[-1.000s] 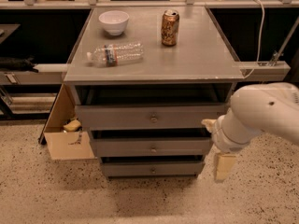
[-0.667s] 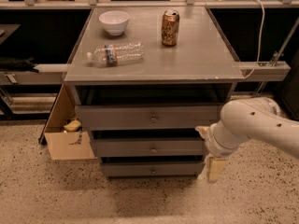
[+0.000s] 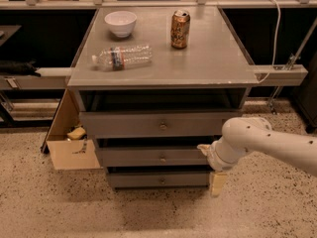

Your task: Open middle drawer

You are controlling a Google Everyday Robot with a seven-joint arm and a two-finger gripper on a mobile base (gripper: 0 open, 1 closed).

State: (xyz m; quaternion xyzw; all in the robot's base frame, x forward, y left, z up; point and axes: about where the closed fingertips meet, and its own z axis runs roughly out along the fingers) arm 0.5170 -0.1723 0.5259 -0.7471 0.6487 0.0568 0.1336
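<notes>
The grey cabinet has three drawer fronts, each with a small round knob. The middle drawer is shut, with its knob at centre. The top drawer and bottom drawer are also shut. My gripper comes in from the right on a white arm and is at the right end of the middle drawer front. It is open and empty: one cream finger is against the drawer's right end, and the other hangs down beside the bottom drawer. The gripper is well right of the knob.
On the cabinet top stand a white bowl and a brown can, and a plastic bottle lies on its side. An open cardboard box sits against the cabinet's left side. A grey rail with a cable sticks out at right.
My arm has moved down and a little left, bringing the gripper from off the cabinet's right side up to the right end of the middle drawer front. The drawers have not moved.
</notes>
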